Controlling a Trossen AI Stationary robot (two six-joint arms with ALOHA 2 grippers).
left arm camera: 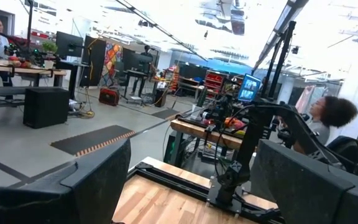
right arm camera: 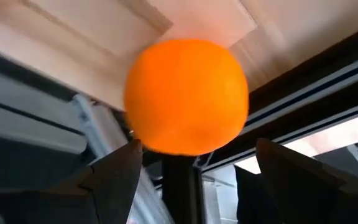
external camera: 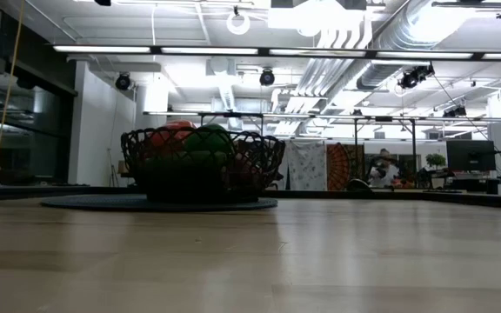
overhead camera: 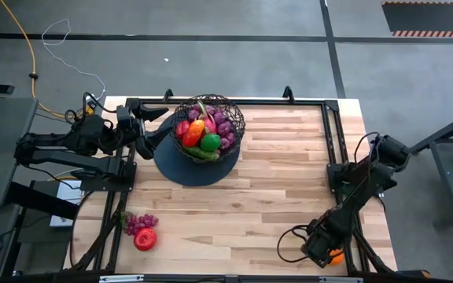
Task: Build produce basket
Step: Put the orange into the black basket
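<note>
The black wire basket (overhead camera: pixel 208 124) (external camera: pixel 203 165) stands on a flat dark disc (overhead camera: pixel 195 167) at the table's far middle. It holds a green round fruit (overhead camera: pixel 210 142), red and orange fruits, pink dragon fruit, grapes and a cucumber. Purple grapes (overhead camera: pixel 140 222) and a red fruit (overhead camera: pixel 145 239) lie at the near left. An orange (overhead camera: pixel 336 256) (right arm camera: pixel 185 96) is at the near right corner, just ahead of my open right gripper (overhead camera: pixel 326 251) (right arm camera: pixel 197 155). My left gripper (overhead camera: pixel 149 132) (left arm camera: pixel 188 168) is open beside the basket's left side, holding nothing. My right gripper hovers with its fingertips just above the orange's far side. One fingertip (right arm camera: pixel 132 152) overlaps the orange's lower edge (right arm camera: pixel 145 144) in the wrist view, and the other stands apart from it. Whether it touches the orange, I cannot tell.
Black frame rails (overhead camera: pixel 333 134) run along the table's far and right sides. The dark disc (external camera: pixel 159 204) spreads wider than the basket. Bare wood (overhead camera: pixel 250 212) lies across the table's middle and near side. People (left arm camera: pixel 328 115) sit in the room beyond.
</note>
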